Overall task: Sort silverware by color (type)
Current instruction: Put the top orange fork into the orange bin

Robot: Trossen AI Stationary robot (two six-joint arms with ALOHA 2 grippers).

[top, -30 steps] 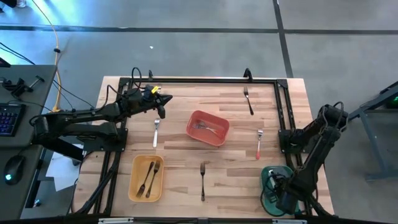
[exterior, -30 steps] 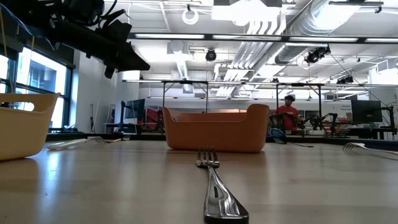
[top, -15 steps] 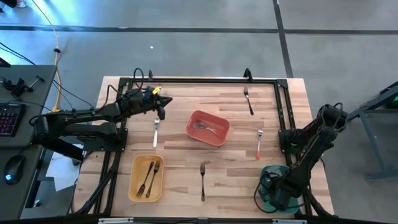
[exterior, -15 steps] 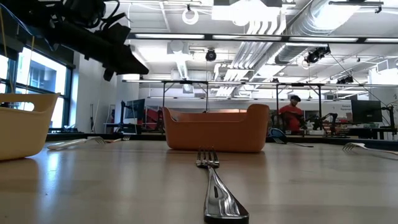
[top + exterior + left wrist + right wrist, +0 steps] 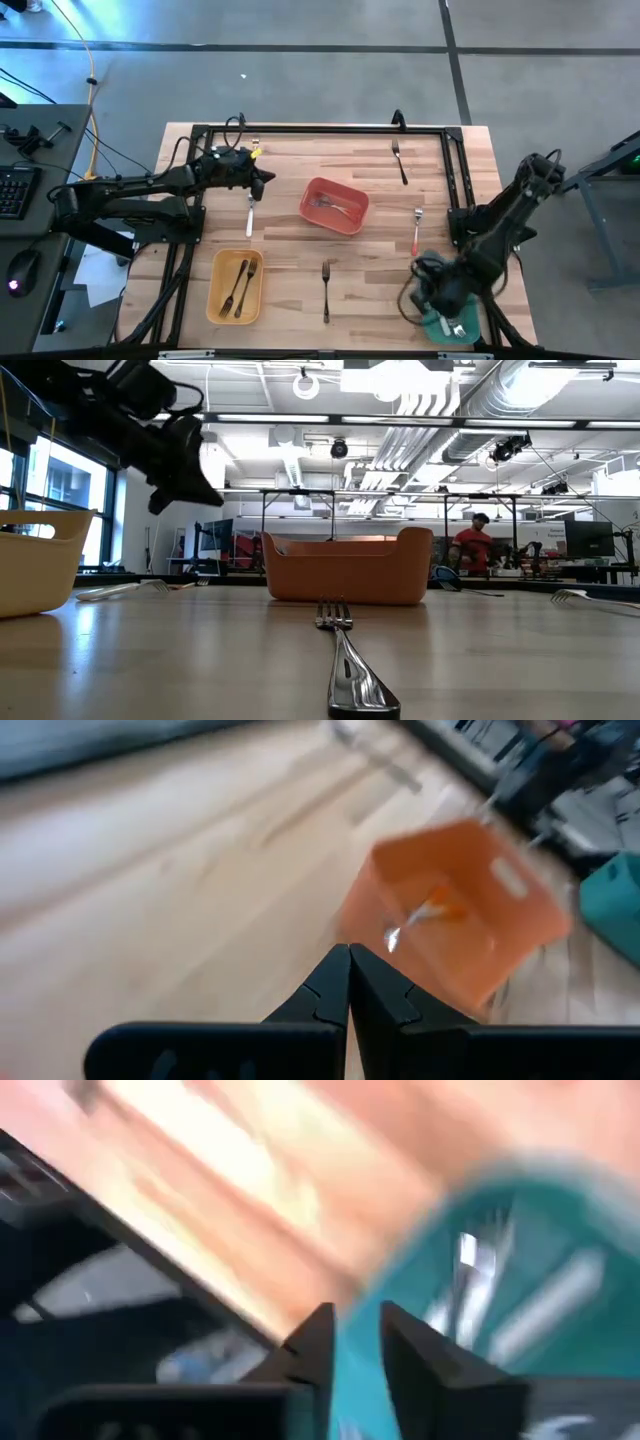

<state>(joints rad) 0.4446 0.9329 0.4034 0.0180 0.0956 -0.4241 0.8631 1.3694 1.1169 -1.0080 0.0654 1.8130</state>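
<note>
My left gripper [image 5: 264,181] is shut and hangs in the air over the head end of a pale fork [image 5: 250,213] that lies flat on the wood. In its wrist view the shut fingertips [image 5: 349,970] point toward the red bin [image 5: 455,920]. My right gripper [image 5: 357,1342] is open by a narrow gap and empty. It hovers at the left edge of the green bin [image 5: 452,322], which has pale silverware [image 5: 470,1260] in it. A red-handled fork [image 5: 416,232] and two dark forks [image 5: 326,290] [image 5: 399,160] lie loose on the table.
The red bin [image 5: 334,205] sits mid-table with forks inside. The yellow bin [image 5: 237,285] near the front left holds two dark forks. A black frame [image 5: 320,129] runs along the table's far and side edges. A person [image 5: 470,545] stands far behind the table.
My left gripper has come down and tipped nose-down, moving slightly toward the near edge and closer to the pale fork. My right arm has swung from over the green bin toward the table's left and a little toward the far edge.
</note>
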